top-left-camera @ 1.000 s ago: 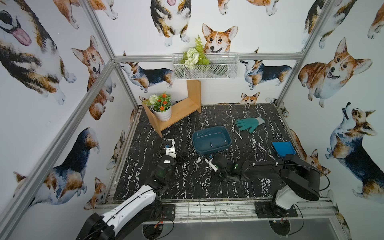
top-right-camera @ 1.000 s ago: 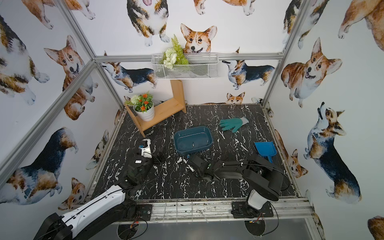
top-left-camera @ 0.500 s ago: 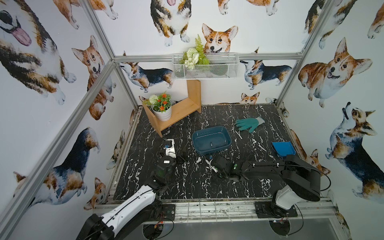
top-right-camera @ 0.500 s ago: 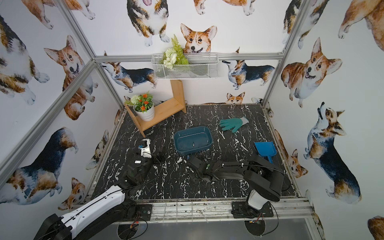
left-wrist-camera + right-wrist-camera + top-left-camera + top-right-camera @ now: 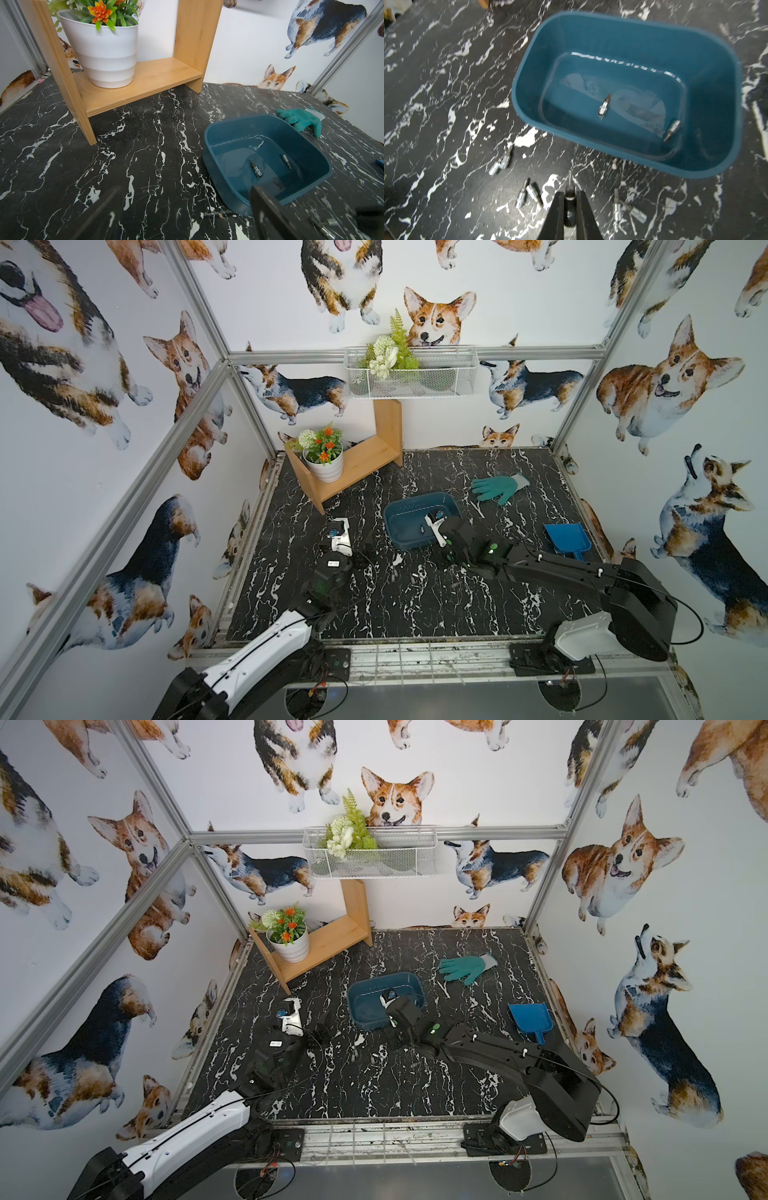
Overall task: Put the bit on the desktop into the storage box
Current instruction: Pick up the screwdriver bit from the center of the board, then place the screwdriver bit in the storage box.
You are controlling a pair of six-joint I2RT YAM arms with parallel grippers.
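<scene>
Now | right gripper (image 5: 569,196) pinches a bit (image 5: 569,181), tip poking forward | storage box (image 5: 708,68) just ahead of the jaws | left gripper (image 5: 182,214) spread wide | risk, I judge: opening early drops it short, onto the desktop (image 5: 446,108).

The right gripper (image 5: 434,523) is hovering over the near right corner of the storage box (image 5: 400,538). The left gripper (image 5: 338,531) is hanging nearer the left edge of the desktop (image 5: 457,605), with bits (image 5: 414,575) lying loose before the box.
</scene>
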